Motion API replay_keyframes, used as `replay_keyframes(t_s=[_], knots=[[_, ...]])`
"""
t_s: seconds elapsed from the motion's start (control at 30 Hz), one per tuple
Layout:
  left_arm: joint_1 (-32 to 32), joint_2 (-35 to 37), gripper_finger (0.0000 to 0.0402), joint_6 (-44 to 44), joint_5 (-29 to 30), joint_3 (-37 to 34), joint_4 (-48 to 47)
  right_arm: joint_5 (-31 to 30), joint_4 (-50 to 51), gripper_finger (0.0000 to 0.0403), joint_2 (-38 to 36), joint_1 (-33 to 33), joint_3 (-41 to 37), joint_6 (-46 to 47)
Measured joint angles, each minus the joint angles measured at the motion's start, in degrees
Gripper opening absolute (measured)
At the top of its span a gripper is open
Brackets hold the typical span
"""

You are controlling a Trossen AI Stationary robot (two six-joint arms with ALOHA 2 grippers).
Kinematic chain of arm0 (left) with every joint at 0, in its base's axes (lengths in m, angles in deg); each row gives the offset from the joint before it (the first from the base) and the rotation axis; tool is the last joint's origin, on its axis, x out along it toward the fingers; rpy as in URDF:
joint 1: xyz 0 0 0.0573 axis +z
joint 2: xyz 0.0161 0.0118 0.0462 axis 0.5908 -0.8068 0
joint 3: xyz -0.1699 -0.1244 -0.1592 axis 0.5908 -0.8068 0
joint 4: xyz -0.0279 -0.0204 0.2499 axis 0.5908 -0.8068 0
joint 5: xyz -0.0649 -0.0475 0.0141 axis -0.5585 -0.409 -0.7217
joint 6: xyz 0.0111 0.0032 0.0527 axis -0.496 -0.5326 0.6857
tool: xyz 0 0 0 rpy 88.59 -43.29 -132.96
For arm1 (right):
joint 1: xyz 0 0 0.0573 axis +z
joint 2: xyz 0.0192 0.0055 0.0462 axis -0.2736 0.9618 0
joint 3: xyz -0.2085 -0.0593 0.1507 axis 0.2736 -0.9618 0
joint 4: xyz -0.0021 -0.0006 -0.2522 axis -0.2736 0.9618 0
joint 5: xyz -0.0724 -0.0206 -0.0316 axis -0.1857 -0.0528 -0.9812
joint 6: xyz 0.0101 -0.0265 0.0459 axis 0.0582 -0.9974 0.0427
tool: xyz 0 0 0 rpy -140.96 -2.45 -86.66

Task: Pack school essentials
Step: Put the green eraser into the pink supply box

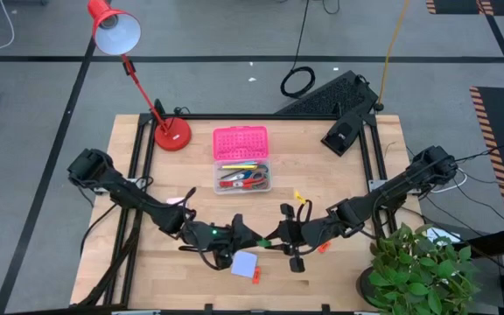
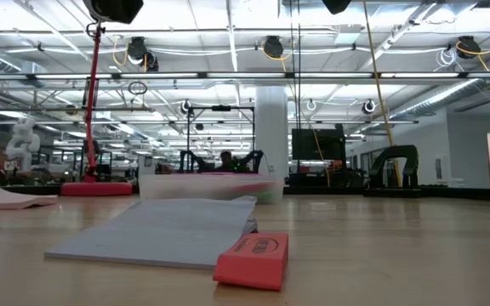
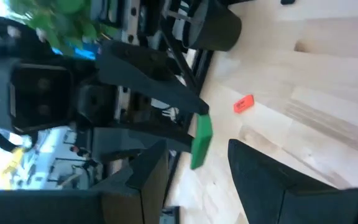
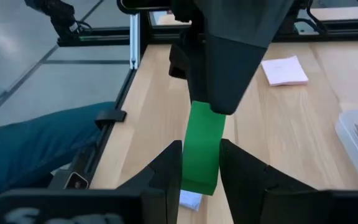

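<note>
A small green eraser (image 4: 202,146) hangs above the table near its front middle, between my two grippers. My right gripper (image 4: 201,163) comes from the right and is shut on it. My left gripper (image 3: 197,152) comes from the left, rolled on its side and open; its fingers stand around the eraser's (image 3: 201,140) far end, and no touch shows. In the high view both grippers (image 1: 250,238) (image 1: 276,238) meet at the eraser (image 1: 263,242). A blue note pad (image 1: 245,264) with a red eraser (image 1: 255,274) at its corner lies flat just in front of them. My right gripper pinches the green eraser's two long sides (image 4: 191,171) between its two fingers (image 4: 166,171), near the end that faces the wrist. The fingers run about level from the table's right, along the eraser. The eraser is lifted clear of the table and sticks out beyond the fingertips.
A clear box (image 1: 241,178) with scissors and pencils and its pink lid (image 1: 241,142) sit at the table's middle. A red lamp (image 1: 171,134) stands far left, a potted plant (image 1: 418,267) near right. A pink pad (image 1: 178,200), another red eraser (image 1: 324,248) and a yellow piece (image 1: 298,197) lie loose.
</note>
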Motion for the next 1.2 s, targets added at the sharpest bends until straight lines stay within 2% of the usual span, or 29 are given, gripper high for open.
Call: replay_keyframes(t_s=[0.5, 0.9, 1.2], knots=[[-0.46, 0.02, 0.017, 3.84, -0.52, -0.01, 2.25, 1.81, -3.02, 0.0093, 0.0, 0.0, 0.0, -0.13], [-0.5, 0.02, 0.0058, 4.6, -2.09, -0.02, 2.59, 2.75, -3.25, 0.0093, 0.0, -0.02, 0.0, -0.15], [-0.03, 0.02, 0.0036, 3.51, -4.67, -0.04, 2.52, 2.9, -3.19, 0.0093, 0.0, 0.01, 0.0, -0.15]])
